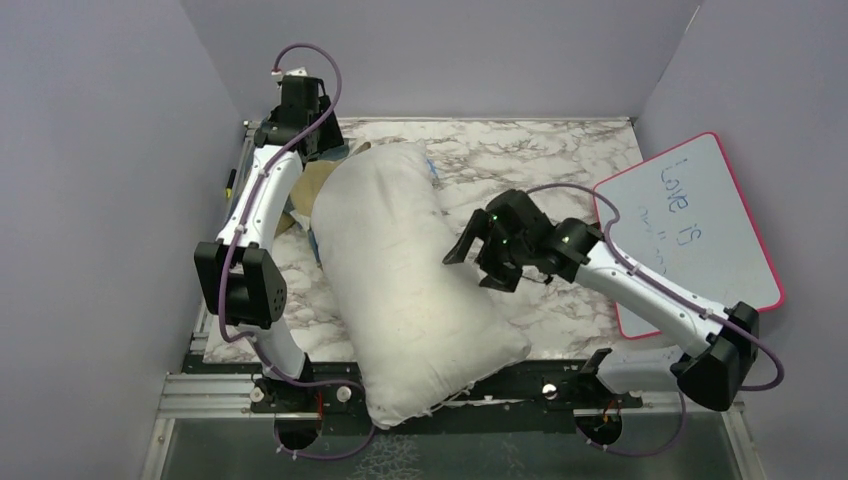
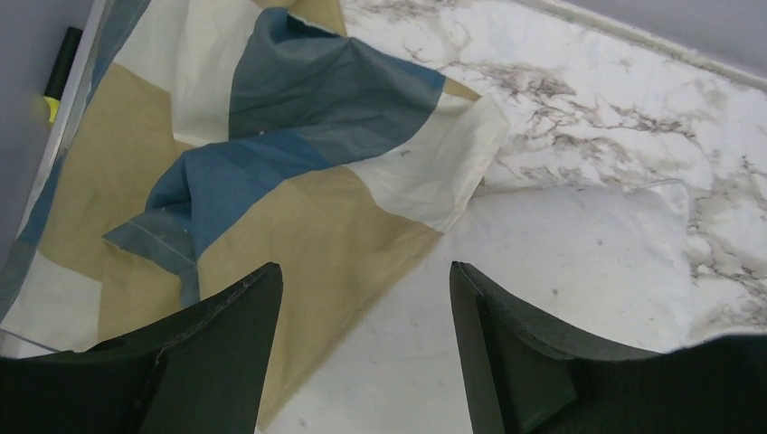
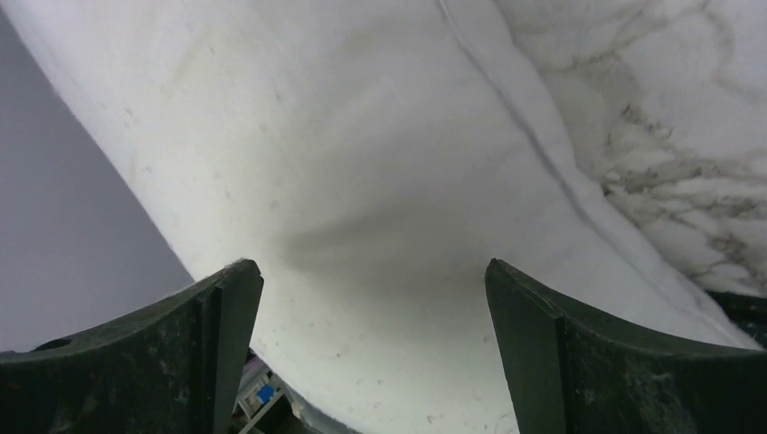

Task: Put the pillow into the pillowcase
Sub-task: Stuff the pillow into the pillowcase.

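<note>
The marbled table (image 1: 560, 160) carries one pillow (image 1: 410, 270), the bulkiest thing on it. The pillow's long axis runs on a slant from the far left corner down to the near edge, where its lower end overhangs between the two arm bases. One pink-rimmed whiteboard (image 1: 700, 220) lies flat at the right, well apart from the pillow. One pillowcase (image 2: 271, 154) is spread rumpled at the far left. Its tan, blue and cream blocks show beside the pillow's far end, and the pillow seems to lie over part of it. A blue flap is folded back on top, but which edge is the case's mouth cannot be told. The left gripper (image 2: 362, 280) hangs well above the case near the pillow's far corner, jaws spread and nothing between them. The right gripper (image 3: 371, 271) faces the pillow's right flank about midway along its length, jaws spread wide with only bare pillow fabric between them and nothing pinched. So the left arm is the nearer one to the case and the right arm the nearer to the pillow's body. The coming move likely turns on freeing the case from under the pillow's far end. One small dark marker (image 2: 59, 77) lies at the table's left rim.
</note>
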You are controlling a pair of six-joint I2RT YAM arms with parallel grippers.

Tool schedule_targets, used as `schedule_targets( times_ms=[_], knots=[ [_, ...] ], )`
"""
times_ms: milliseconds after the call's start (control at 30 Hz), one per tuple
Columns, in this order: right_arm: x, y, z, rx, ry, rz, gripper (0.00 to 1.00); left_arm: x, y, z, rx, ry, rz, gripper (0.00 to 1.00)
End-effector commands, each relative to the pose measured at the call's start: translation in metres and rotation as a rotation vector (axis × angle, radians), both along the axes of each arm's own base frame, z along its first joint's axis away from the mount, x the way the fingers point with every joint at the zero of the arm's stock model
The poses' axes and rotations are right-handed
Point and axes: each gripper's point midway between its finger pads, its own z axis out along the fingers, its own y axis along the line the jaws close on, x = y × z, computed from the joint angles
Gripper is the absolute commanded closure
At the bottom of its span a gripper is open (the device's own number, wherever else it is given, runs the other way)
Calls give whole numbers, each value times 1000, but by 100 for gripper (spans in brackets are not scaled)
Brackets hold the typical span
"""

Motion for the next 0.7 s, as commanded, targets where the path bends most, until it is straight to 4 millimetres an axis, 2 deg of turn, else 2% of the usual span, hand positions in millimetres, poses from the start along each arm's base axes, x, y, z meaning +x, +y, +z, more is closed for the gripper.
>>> schedule_targets(
  times_ms=[0,67,133,200,267,300,367,467,533,667],
  knots=[
    [-36,0,-35,-63,122,-142,2,-3,-1,-43,-15,87,-21,29],
    [-47,11,-51,-68,147,-137,3,-9,-2,-60,-15,128,-32,29],
    [-45,25,-61,-59,139,-114,9,-16,-7,-79,-31,175,-56,31],
    [-25,32,-63,-82,48,-108,27,-25,-14,-95,-67,214,-80,34],
    [8,32,-56,-177,-147,-33,85,-34,-23,-108,-109,242,-111,39],
    [26,25,-53,-263,-220,1,98,-38,-29,-112,-135,252,-126,41],
    [60,10,-42,-386,-295,72,100,-49,-45,-116,-196,262,-180,44],
    [100,2,-27,-391,-393,269,100,-62,-64,-117,-251,260,-231,49],
    [122,-13,-20,-426,-457,334,100,-68,-75,-114,-276,254,-252,52],
    [157,-46,-9,-505,-512,400,100,-85,-114,-103,-328,249,-340,56]
  ],
)
